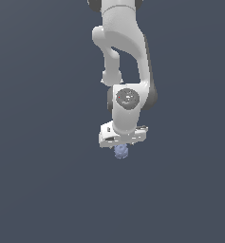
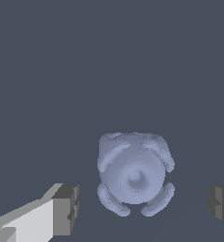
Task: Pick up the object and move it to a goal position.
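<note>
One object point(image 2: 134, 175) | one claw point(image 2: 144, 208) spread wide, fingers point(image 2: 66, 210) not touching it

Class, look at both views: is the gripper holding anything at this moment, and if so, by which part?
Nothing is held. The gripper is open, its fingers standing apart from the pale blue-grey lump, which sits between them with a gap on each side.

Plain dark slate-grey surface point(image 1: 42, 190), flat, uniform, filling both views
</note>
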